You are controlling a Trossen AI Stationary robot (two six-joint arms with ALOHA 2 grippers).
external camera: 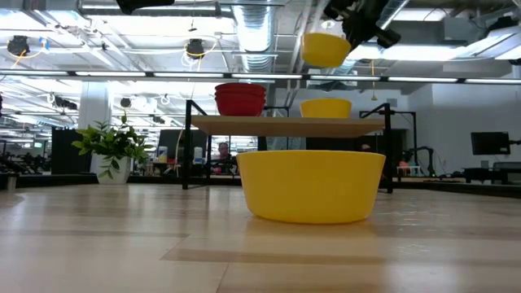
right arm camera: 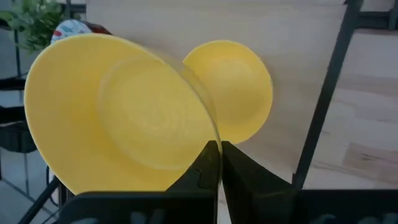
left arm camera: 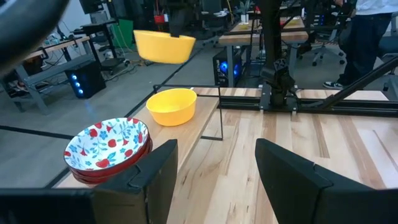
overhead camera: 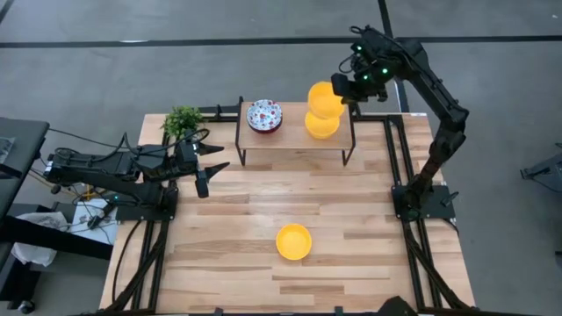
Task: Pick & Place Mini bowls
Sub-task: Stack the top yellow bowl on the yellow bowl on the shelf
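The right hand [overhead camera: 349,85] holds one yellow bowl [overhead camera: 326,98] in the air above the small shelf [overhead camera: 295,139] at the far side of the desk [overhead camera: 246,237]. Its fingers [right arm camera: 208,163] are pinched together on the bowl's rim, so the bowl hangs tilted, clear of the shelf top. In the low view this lifted bowl [external camera: 326,49] sits well above the shelf board, with the hand [external camera: 364,32] gripping it from the upper right.

Directly under it a second yellow bowl [overhead camera: 321,125] stands upright on the right part of the shelf. On the left part of the shelf is a stack of patterned bowls [overhead camera: 264,115], white inside with red and blue flowers and red outside; the left wrist view shows more than one in the stack [left arm camera: 109,149], though the exact count is hard to tell.

A third yellow bowl [overhead camera: 293,240] stands upright alone on the desk, near the front edge and well apart from the shelf.

The left hand [overhead camera: 208,164] waits high over the left side of the desk, its fingers [left arm camera: 152,180] spread wide and holding nothing. A small green plant [overhead camera: 183,120] stands at the far left corner of the desk, just beside the shelf.

In the room behind, a person's legs [left arm camera: 365,43] show at the edge of the left wrist view.
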